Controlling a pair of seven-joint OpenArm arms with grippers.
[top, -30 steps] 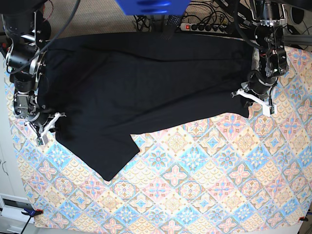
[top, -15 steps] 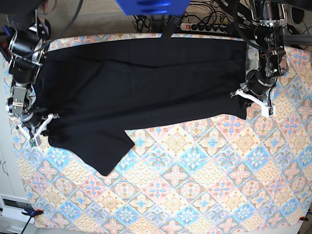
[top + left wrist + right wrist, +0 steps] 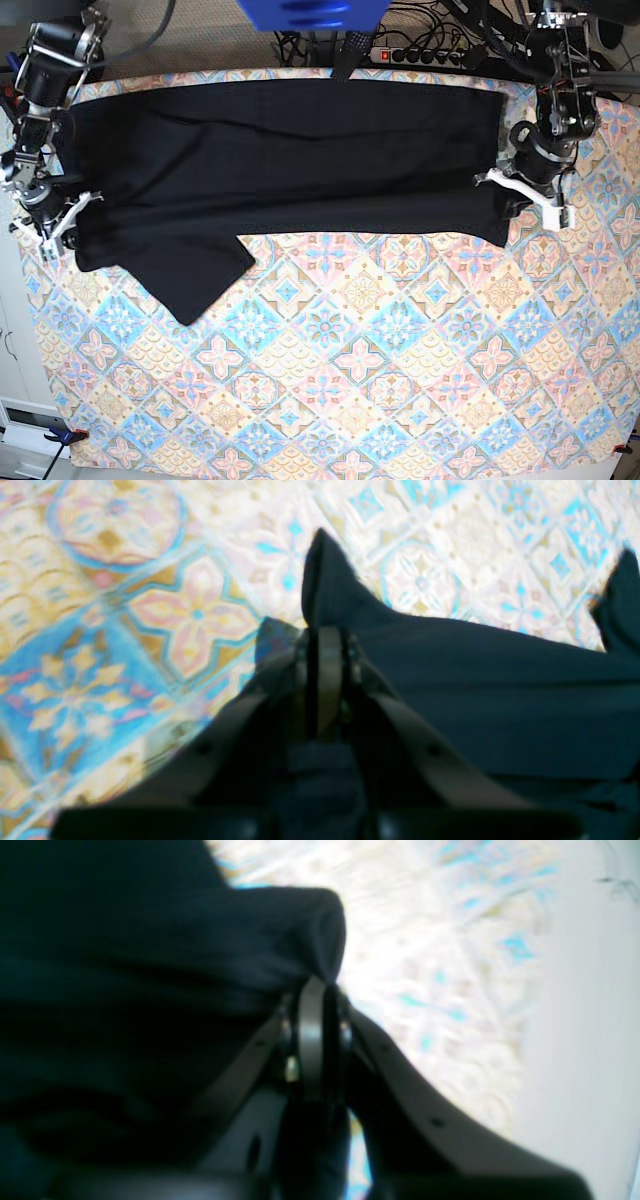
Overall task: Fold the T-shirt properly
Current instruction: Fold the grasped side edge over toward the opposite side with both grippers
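Observation:
The black T-shirt (image 3: 290, 160) is stretched between my grippers over the far half of the table, its held ends lifted, with one sleeve (image 3: 190, 290) pointing toward the near left. My left gripper (image 3: 512, 195) is at the shirt's right end. In the left wrist view it (image 3: 325, 635) is shut on a peaked fold of the T-shirt (image 3: 500, 705). My right gripper (image 3: 60, 222) is at the shirt's left end. In the right wrist view it (image 3: 322, 990) is shut on a rolled edge of the T-shirt (image 3: 150, 965).
A patterned tablecloth (image 3: 400, 360) covers the table. A power strip and cables (image 3: 420, 52) lie behind the far edge, beside a blue object (image 3: 310, 12). A clamp (image 3: 60, 436) grips the near left corner.
The right gripper has closed on the cloth. Both grippers have moved outward and toward the far edge, drawing the shirt taut and its near edge farther back.

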